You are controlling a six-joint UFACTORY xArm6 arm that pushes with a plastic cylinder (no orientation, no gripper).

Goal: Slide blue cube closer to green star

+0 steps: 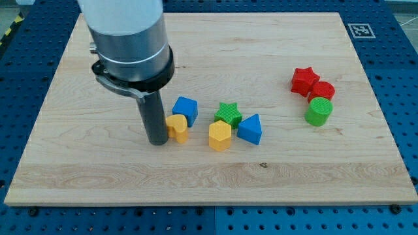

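The blue cube [185, 108] sits near the board's middle. The green star [228, 114] lies a short way to its right, with a gap between them. My tip [157, 140] rests on the board just left of a yellow block [177, 128], touching or almost touching it. That yellow block lies just below the blue cube. The tip is below and left of the blue cube.
A yellow hexagon block [220, 136] and a blue triangular block [250, 128] lie by the green star. A red star [304, 81], a red cylinder [321, 91] and a green cylinder [319, 111] cluster at the right. The wooden board [261, 176] has edges all around.
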